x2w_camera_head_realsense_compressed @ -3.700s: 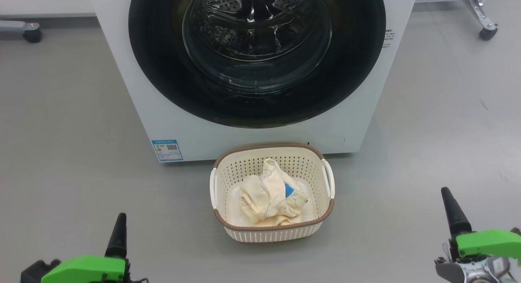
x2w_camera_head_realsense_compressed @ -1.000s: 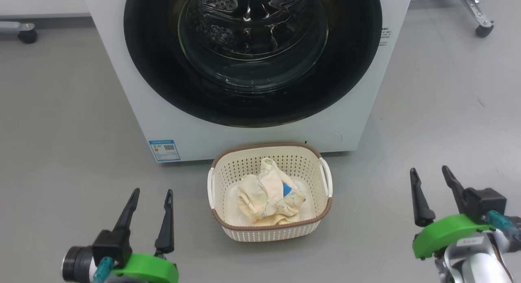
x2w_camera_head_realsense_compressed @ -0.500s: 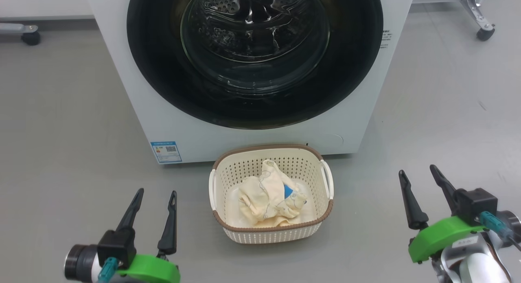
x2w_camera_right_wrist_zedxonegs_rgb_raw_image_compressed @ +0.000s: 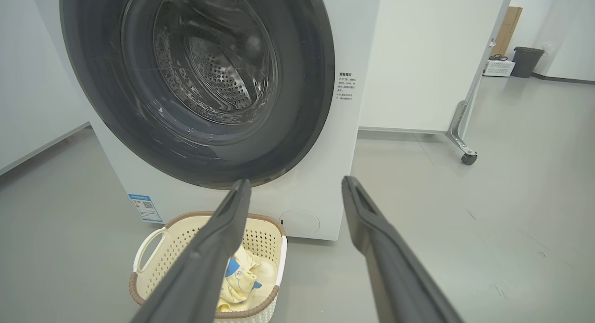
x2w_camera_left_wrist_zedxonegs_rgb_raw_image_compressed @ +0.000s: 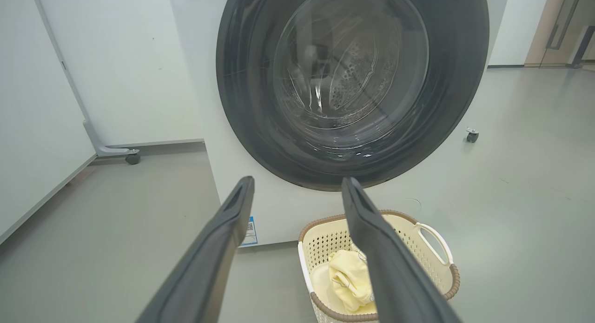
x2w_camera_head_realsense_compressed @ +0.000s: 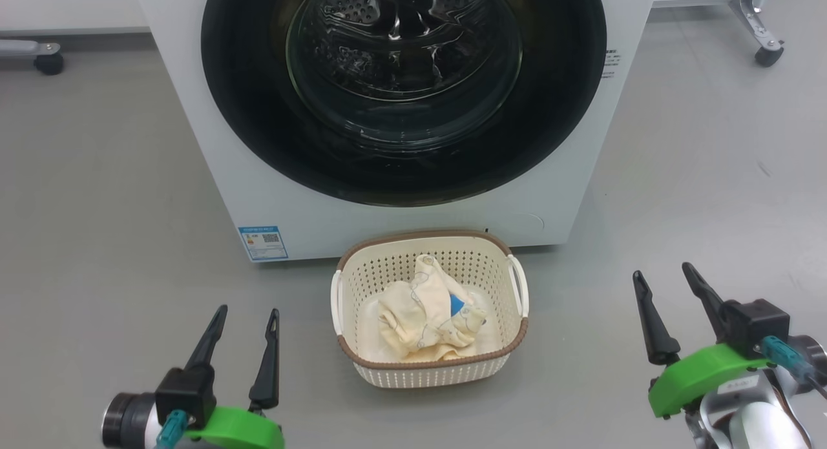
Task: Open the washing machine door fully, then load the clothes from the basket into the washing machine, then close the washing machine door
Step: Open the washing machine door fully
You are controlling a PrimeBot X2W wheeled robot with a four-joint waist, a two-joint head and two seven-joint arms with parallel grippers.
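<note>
The white washing machine (x2w_camera_head_realsense_compressed: 258,177) stands ahead with its round black-rimmed glass door (x2w_camera_head_realsense_compressed: 555,113) shut flat against the front. On the floor just before it sits the cream basket (x2w_camera_head_realsense_compressed: 429,370) with brown rim, holding pale yellow clothes (x2w_camera_head_realsense_compressed: 420,313) with a blue patch. My left gripper (x2w_camera_head_realsense_compressed: 249,313) hovers open to the left of the basket, nothing between its fingers. To the basket's right my right gripper (x2w_camera_head_realsense_compressed: 665,271) is open and empty too. The door (x2w_camera_left_wrist_zedxonegs_rgb_raw_image_compressed: 241,104), basket (x2w_camera_left_wrist_zedxonegs_rgb_raw_image_compressed: 437,267) and clothes (x2w_camera_left_wrist_zedxonegs_rgb_raw_image_compressed: 348,279) appear past the left fingers, and the door (x2w_camera_right_wrist_zedxonegs_rgb_raw_image_compressed: 307,81), basket (x2w_camera_right_wrist_zedxonegs_rgb_raw_image_compressed: 158,248) and clothes (x2w_camera_right_wrist_zedxonegs_rgb_raw_image_compressed: 239,279) past the right fingers.
Grey floor spreads on both sides of the machine. A caster wheel (x2w_camera_head_realsense_compressed: 48,62) sits at the far left and a wheeled metal leg (x2w_camera_head_realsense_compressed: 765,45) at the far right. White partition panels (x2w_camera_right_wrist_zedxonegs_rgb_raw_image_compressed: 427,58) stand behind and beside the machine. A blue label (x2w_camera_head_realsense_compressed: 263,241) marks the machine's lower front.
Over the last seconds both grippers rose into view and turned so both fingers show. In the last second the right gripper stayed almost in place; the picture itself shifted a little.
</note>
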